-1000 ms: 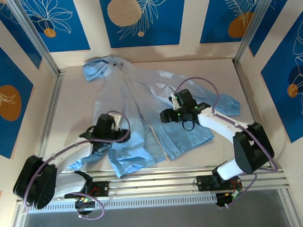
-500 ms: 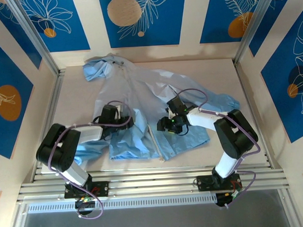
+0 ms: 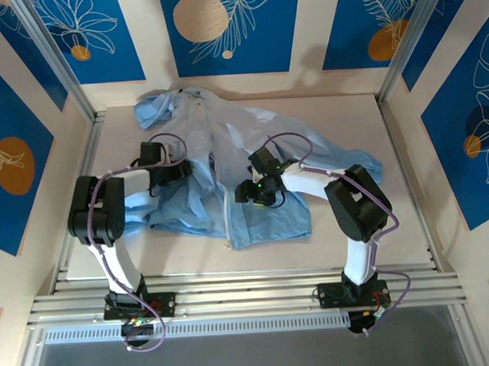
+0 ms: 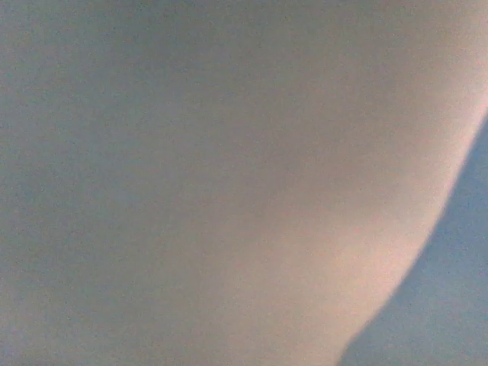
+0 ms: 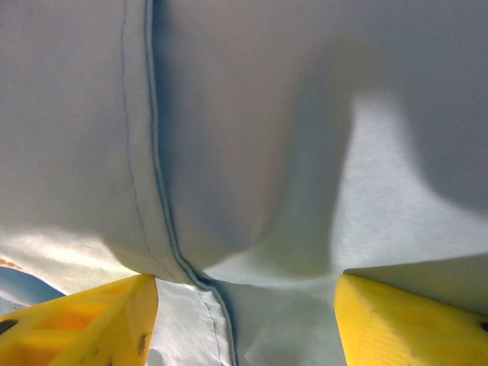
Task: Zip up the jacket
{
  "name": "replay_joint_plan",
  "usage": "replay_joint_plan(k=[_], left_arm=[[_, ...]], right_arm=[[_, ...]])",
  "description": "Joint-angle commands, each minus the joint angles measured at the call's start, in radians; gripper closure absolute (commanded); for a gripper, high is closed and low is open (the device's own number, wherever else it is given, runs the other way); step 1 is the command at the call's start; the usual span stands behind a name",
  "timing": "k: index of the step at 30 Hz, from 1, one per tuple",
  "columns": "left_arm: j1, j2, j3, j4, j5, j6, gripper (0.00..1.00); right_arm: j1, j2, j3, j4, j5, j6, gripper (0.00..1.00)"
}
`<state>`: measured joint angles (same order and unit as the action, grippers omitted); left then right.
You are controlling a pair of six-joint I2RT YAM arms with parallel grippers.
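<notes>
Table (image 3: 406, 217): jacket (image 3: 266, 222) sprawled over middle, hood toward far left corner, hem toward arm bases. Left gripper (image 3: 182, 171) down on jacket's left half. My wrist feed there is pale blur, so I cannot tell jaw state. Right gripper (image 3: 243, 193) on right front panel, just beside zipper strip (image 3: 229, 224). I see its yellow fingers (image 5: 84, 320) standing apart, cloth with stitched seam (image 5: 156, 191) lying between, not pinched.
</notes>
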<state>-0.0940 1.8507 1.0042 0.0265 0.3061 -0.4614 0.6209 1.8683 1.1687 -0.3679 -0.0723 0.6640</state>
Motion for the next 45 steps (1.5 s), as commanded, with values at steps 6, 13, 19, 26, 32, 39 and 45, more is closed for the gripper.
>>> replay_joint_plan(k=[6,13,19,26,32,39,45], left_arm=[[0.026,-0.29,0.015,-0.409,-0.043,0.203,0.43],[-0.04,-0.588,-0.129,-0.54,-0.076,0.139,0.4],[-0.27,-0.735,-0.294,-0.561,-0.208,-0.029,0.38],[-0.419,-0.689,-0.403,-0.442,-0.255,-0.156,0.36],[-0.457,-0.57,-0.398,-0.356,-0.245,-0.175,0.35],[-0.495,-0.508,-0.361,-0.348,-0.217,-0.162,0.36],[-0.516,-0.499,-0.34,-0.412,-0.239,-0.152,0.59]], right_arm=[[0.073,-0.117,0.015,-0.079,0.011,0.03,0.3],[0.138,-0.088,-0.032,-0.003,-0.012,0.102,0.31],[0.19,-0.035,-0.024,0.032,-0.015,0.12,0.34],[0.203,-0.004,-0.054,0.044,-0.037,0.136,0.52],[0.207,-0.013,-0.099,0.08,-0.035,0.176,0.58],[0.225,-0.009,-0.122,0.1,-0.015,0.212,0.59],[0.226,-0.029,-0.151,0.101,0.005,0.224,0.6]])
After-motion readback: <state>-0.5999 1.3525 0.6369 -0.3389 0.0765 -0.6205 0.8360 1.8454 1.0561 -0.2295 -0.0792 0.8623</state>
